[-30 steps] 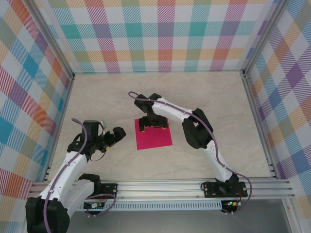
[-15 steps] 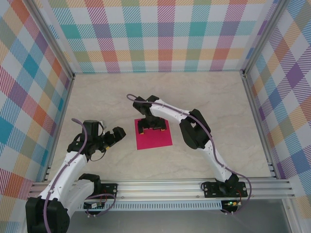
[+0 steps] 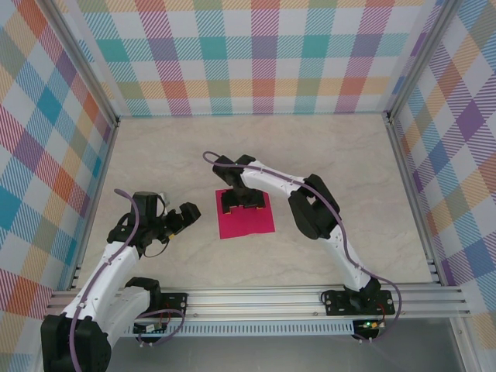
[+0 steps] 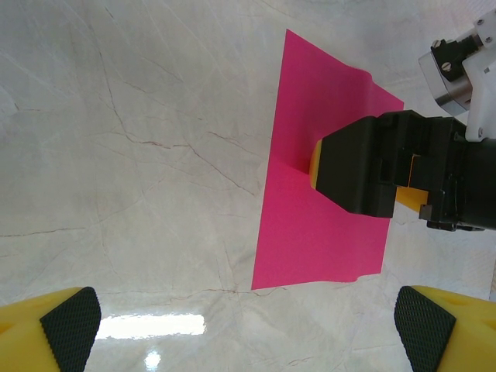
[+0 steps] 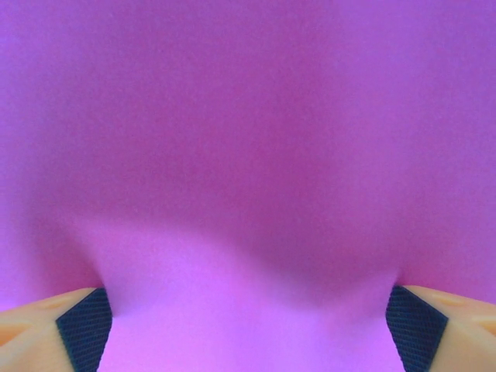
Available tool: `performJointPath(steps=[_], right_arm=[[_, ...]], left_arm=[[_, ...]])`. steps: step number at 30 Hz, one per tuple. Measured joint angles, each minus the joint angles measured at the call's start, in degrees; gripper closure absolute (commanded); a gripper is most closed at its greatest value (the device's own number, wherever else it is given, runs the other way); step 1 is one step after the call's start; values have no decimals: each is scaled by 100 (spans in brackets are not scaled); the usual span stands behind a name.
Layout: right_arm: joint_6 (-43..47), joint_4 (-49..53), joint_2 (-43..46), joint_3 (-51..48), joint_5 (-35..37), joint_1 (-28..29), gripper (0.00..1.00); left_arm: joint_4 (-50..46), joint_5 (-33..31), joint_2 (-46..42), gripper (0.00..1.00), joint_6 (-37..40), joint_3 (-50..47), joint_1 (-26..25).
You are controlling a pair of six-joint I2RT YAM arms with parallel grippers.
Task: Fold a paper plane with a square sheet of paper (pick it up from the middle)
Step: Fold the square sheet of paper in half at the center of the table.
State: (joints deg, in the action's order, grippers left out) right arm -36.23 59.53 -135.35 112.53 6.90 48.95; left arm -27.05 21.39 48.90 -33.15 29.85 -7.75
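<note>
Sheet: a square sheet of thin magenta-pink paper (image 3: 246, 220) lies on the pale marbled tabletop (image 3: 349, 155), near its middle, between the two arms.

Sheet surface: in the left wrist view the paper (image 4: 306, 232) lies mostly flat. A short raised crease runs from its edge towards the yellow finger that rests on it.

Right gripper: the right gripper (image 3: 242, 203) stands over the far half of the sheet, pointing downwards. Its fingers are spread wide.

Right gripper, close view: the dark textured pads (image 5: 81, 337) sit at the two lower corners of the right wrist view with pink paper (image 5: 248, 155) between them. The sheet bulges a little between the tips of the gripper (image 5: 248, 341).

Left gripper: the left gripper (image 3: 188, 215) is just left of the sheet and apart from it, holding nothing. Its black-padded yellow fingertips (image 4: 70, 325) are set wide apart above bare tabletop.

Surroundings: checked multicolour wall panels (image 3: 256, 62) enclose three sides. An aluminium rail (image 3: 256, 298) runs along the near edge.
</note>
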Motion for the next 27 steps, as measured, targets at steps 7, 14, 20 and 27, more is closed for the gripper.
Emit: performJointPath(steps=[7,14,20,27], right_arm=[[-22,35,17,0,15,-20,22],[15,94,42,9,-9,-17,49],[28,105,122,-4,-166,-9,68],[-35,-428,979,-398,-975,-11,69]], left_arm=[[0,0,-2,0,0,0,0],[0,0,0,0,-2,0,0],[-7,0,0,0,-2,0,0],[-120,0,-2,0,-2,0,0]])
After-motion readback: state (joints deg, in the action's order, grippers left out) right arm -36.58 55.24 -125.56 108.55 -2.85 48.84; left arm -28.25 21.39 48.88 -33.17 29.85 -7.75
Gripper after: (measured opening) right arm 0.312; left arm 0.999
